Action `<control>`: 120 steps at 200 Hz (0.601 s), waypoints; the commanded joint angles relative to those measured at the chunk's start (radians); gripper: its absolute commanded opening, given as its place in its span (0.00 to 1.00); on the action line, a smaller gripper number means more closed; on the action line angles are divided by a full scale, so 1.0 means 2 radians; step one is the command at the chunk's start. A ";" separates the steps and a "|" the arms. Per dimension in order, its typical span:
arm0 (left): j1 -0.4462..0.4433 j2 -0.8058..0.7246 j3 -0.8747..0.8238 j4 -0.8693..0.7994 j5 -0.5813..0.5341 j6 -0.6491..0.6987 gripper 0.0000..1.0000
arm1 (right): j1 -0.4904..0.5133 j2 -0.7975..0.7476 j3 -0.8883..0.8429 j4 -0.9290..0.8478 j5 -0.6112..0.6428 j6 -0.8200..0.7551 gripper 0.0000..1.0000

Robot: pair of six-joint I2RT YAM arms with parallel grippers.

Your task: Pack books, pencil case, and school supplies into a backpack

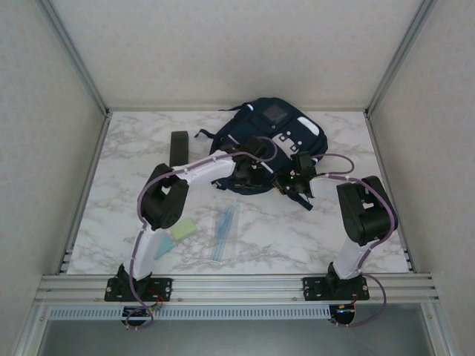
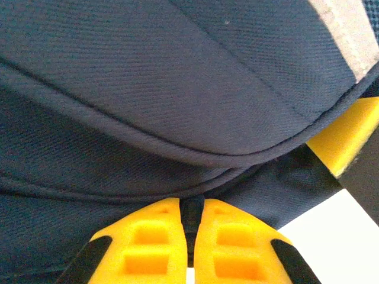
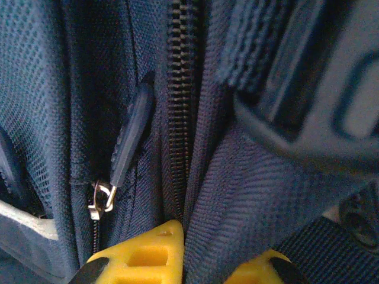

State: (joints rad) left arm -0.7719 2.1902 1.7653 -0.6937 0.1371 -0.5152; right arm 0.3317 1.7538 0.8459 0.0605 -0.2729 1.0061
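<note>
The navy backpack (image 1: 278,133) lies at the back middle of the table. My left gripper (image 1: 249,174) is at its near edge, and in the left wrist view that gripper (image 2: 191,219) is shut on a dark tab of the backpack (image 2: 177,89) pinched between the yellow fingers (image 2: 148,248). My right gripper (image 1: 291,184) is beside it on the right. Up close, the right gripper (image 3: 216,248) is shut on a fold of navy fabric next to a zipper (image 3: 180,89) and its blue pull (image 3: 133,133). The clear pencil case (image 1: 225,230) lies on the near table. The books are out of view.
A pale green pad (image 1: 182,230) and a pale blue pad (image 1: 165,248) lie by the left arm's elbow, the blue one partly under it. A black strap-like piece (image 1: 178,148) lies left of the backpack. A yellow piece (image 2: 349,136) shows at the right of the left wrist view.
</note>
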 commanded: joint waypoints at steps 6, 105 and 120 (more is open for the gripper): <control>0.064 -0.049 -0.027 -0.103 -0.073 0.036 0.00 | -0.014 -0.019 0.000 -0.080 0.080 -0.028 0.00; 0.117 -0.101 -0.016 -0.041 0.001 0.028 0.00 | -0.066 -0.082 0.040 -0.155 0.088 -0.081 0.05; 0.110 -0.113 -0.013 -0.016 0.054 -0.002 0.00 | -0.066 -0.098 0.064 -0.187 0.056 -0.090 0.29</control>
State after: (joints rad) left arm -0.6262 2.0743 1.6997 -0.7216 0.1955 -0.4500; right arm 0.2909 1.6695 0.8837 -0.0879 -0.2626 0.9207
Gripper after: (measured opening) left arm 0.058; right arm 0.076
